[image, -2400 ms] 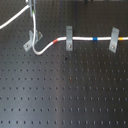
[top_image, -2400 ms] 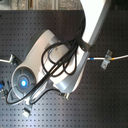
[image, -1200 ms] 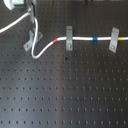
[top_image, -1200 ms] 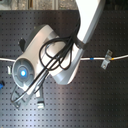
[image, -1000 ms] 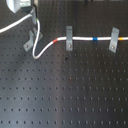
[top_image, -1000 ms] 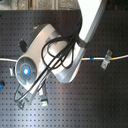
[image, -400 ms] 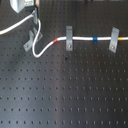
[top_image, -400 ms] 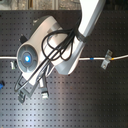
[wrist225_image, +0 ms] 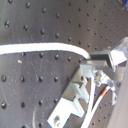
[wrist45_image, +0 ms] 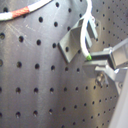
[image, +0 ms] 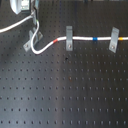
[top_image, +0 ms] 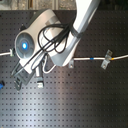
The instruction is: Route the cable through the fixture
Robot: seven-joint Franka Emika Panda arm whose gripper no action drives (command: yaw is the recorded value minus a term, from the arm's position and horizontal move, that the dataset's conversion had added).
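The white cable comes in from the first exterior view's left, rises to my gripper, drops in a loop, then passes a red band and a blue band. The leaning grey fixture stands just below the gripper, and the cable hangs beside it. In the first wrist view the cable passes above the fixture and ends between the fingers of my gripper, which is shut on it. The second wrist view shows the fixture close to the gripper.
Two upright grey clips hold the cable along the back of the black perforated board. In the second exterior view the white arm covers the fixture; two clips show at the right.
The gripper has carried the cable toward the first exterior view's upper left, above the leaning fixture. The left stretch of cable sags a little more and the loop has widened.
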